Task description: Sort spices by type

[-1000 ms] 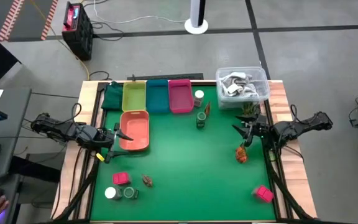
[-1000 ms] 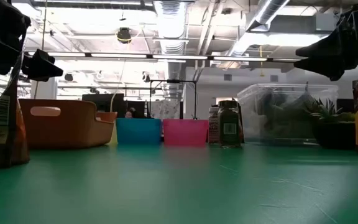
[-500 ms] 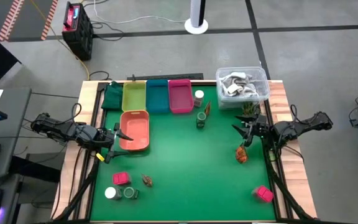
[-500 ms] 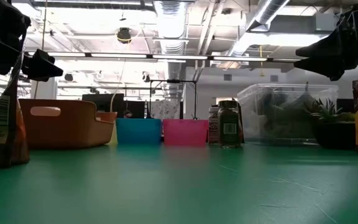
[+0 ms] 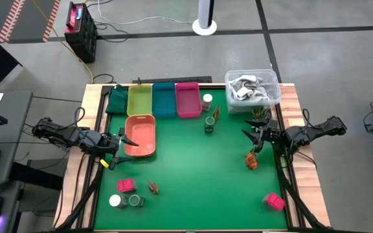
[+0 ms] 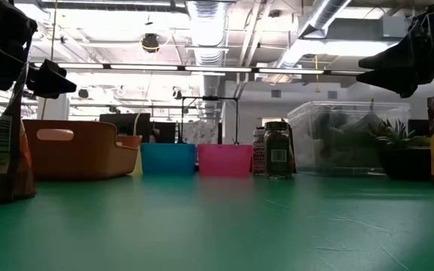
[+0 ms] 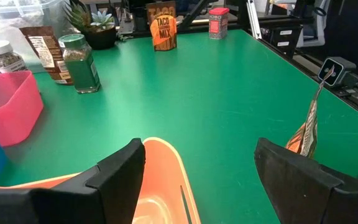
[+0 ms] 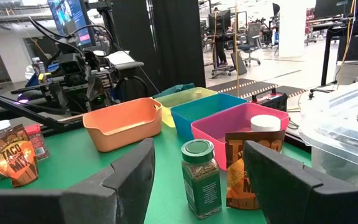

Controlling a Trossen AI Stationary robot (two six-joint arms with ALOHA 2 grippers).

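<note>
The spices lie scattered on the green bench (image 5: 193,162), none yet in a tray. In the high view a packet (image 5: 252,159) sits right of centre, just below and touching-close to the right gripper (image 5: 254,137), which makes it the likeliest first pick; it stands upright, its long axis vertical, and the right arm is far nearer than the left. The right fingers are spread wide and empty. The left gripper (image 5: 123,140) hovers at the left edge over the orange tray (image 5: 141,136), its fingers also wide and holding nothing.

By count in the high view: three packets, the other two being one at lower left (image 5: 154,188) and one at upper centre (image 5: 216,114); two pink boxes (image 5: 126,186) (image 5: 275,202); two white-lidded jars (image 5: 207,99) (image 5: 114,201); two green jars (image 5: 208,125) (image 5: 135,200). Four trays line the upper left: yellow (image 5: 140,99), blue (image 5: 164,99), pink (image 5: 187,99) and the orange one below them.
</note>
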